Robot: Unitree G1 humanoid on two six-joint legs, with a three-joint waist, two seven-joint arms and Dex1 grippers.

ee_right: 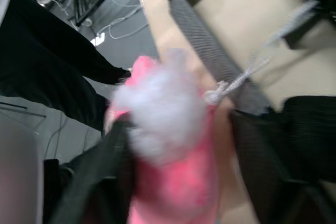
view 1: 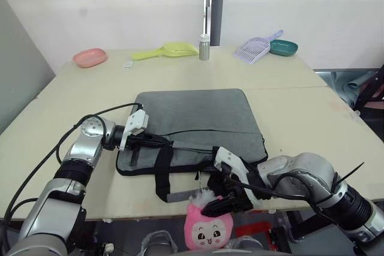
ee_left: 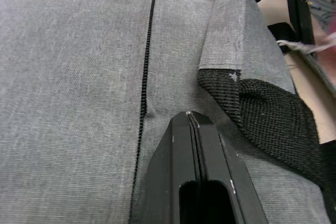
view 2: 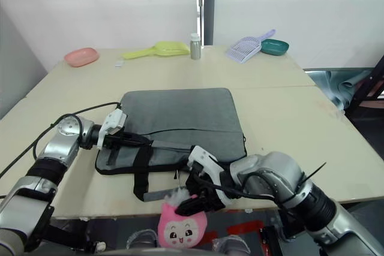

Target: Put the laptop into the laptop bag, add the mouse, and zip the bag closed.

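While my left gripper (ee_left: pixel 193 121) rests on the laptop bag (view 1: pixel 192 118), its 2 black fingers are pressed flat together with nothing between them, their tips touching the grey fabric just beside the black zipper line (ee_left: pixel 145 77) and near the stitched end of a black strap handle (ee_left: pixel 262 114). From my head, the bag lies flat at the middle of the table (view 1: pixel 300 106), and that gripper sits on its near-left part, toward 8 o'clock from the bag's centre. The bag's handles (view 1: pixel 163 172) spill over its near edge toward me, at 6 o'clock.

My right gripper (view 1: pixel 223 203) is at the table's near edge, roughly 5 o'clock from the bag's centre, just off the bag's near-right corner. Its fingers sit on either side of a pink plush toy (view 1: pixel 207 226) with a white tuft, which hangs on a pale cord (ee_right: pixel 247 74); whether they are truly clamped on it I cannot tell.

Along the far edge, from 10 to 1 o'clock, stand a pink dish (view 1: pixel 90 57), a yellow scoop (view 1: pixel 168 49), a small grey bottle (view 1: pixel 204 47), a lilac slotted scoop (view 1: pixel 255 47) and a teal dish (view 1: pixel 283 47).
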